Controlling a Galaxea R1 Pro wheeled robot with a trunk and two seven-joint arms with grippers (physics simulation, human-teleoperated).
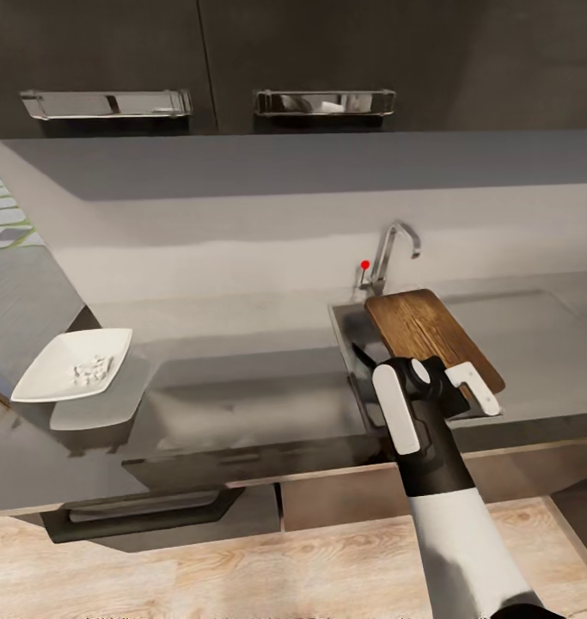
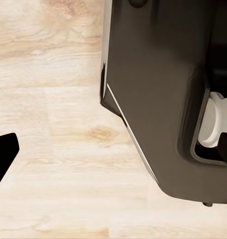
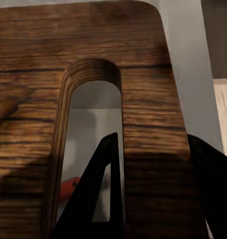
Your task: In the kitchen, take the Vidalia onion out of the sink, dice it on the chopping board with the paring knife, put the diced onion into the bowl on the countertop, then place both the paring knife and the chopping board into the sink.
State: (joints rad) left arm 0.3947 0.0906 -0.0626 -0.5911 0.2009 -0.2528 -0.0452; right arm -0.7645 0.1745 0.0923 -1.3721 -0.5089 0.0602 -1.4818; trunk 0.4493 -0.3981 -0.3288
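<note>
The dark brown chopping board (image 1: 426,331) lies slanted over the sink (image 1: 345,327), its far end near the tap (image 1: 394,245). My right gripper (image 1: 465,391) is shut on its near end. In the right wrist view one dark finger (image 3: 101,189) passes through the slot handle of the chopping board (image 3: 143,64) and the other finger (image 3: 213,184) sits outside its edge. The paring knife's dark blade (image 1: 363,353) shows in the basin left of the board, and its reddish handle (image 3: 71,186) shows through the slot. The white bowl (image 1: 74,365) on the countertop (image 1: 241,361) holds pale diced onion (image 1: 92,370). My left gripper (image 2: 113,149) is open over the floor.
Dark wall cabinets with chrome handles (image 1: 108,103) hang above the grey backsplash. A dark oven handle (image 1: 143,516) sits under the counter front. Light wooden floor (image 2: 58,99) lies below, with the robot's dark base (image 2: 163,99) beside the left gripper.
</note>
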